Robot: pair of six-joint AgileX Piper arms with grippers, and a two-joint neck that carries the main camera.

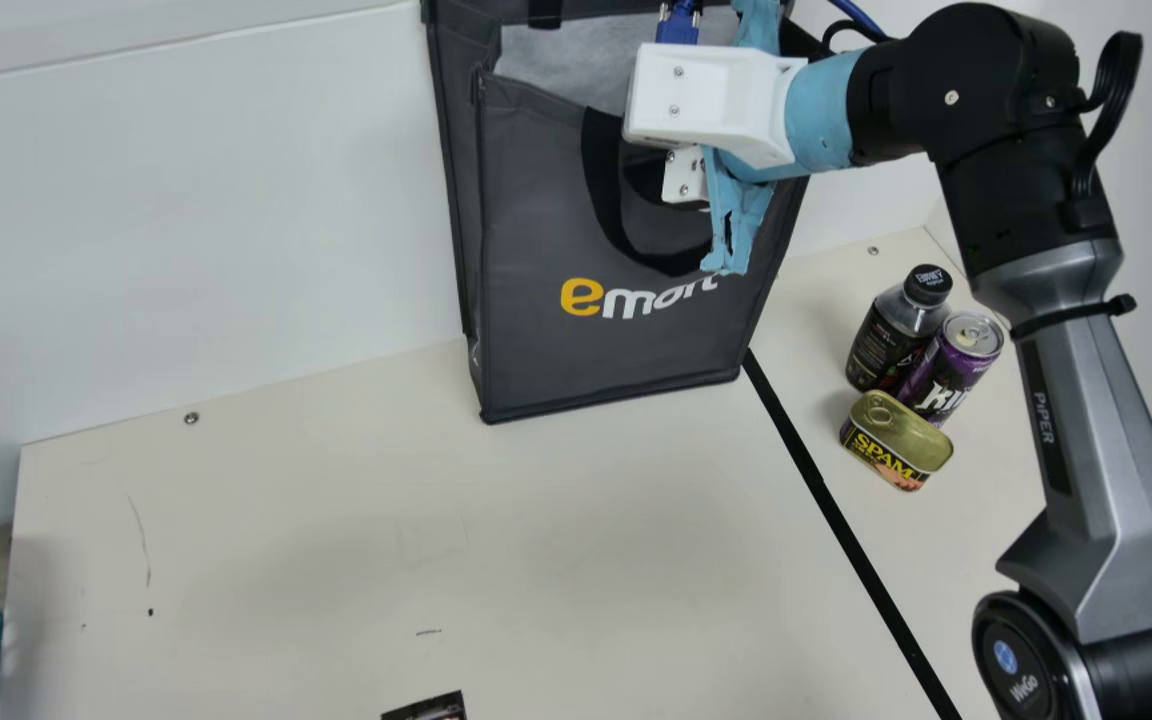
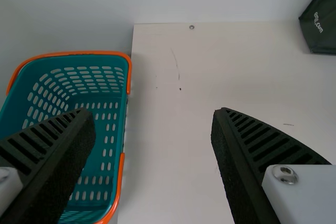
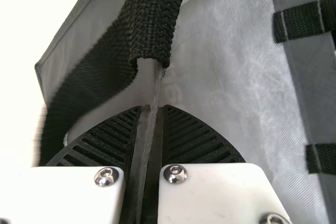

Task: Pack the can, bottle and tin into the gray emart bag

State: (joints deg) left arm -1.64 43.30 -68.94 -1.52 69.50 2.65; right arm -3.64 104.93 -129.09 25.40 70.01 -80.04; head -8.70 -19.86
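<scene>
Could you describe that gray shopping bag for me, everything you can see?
The gray emart bag stands open-topped on the table, close to the white wall. It looks like a smooth, coated fabric with stitched edges, a pale lining and black woven handles. Yellow and white lettering marks its front. My right hand is closed on its rim near the base of one handle.

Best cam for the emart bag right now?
Main view: it takes in most of the bag, front and part of the opening, though partly covered. Right wrist view: close-up of its rim between the right gripper's fingers, plus handle and lining. Left wrist view: a lower corner.
</scene>
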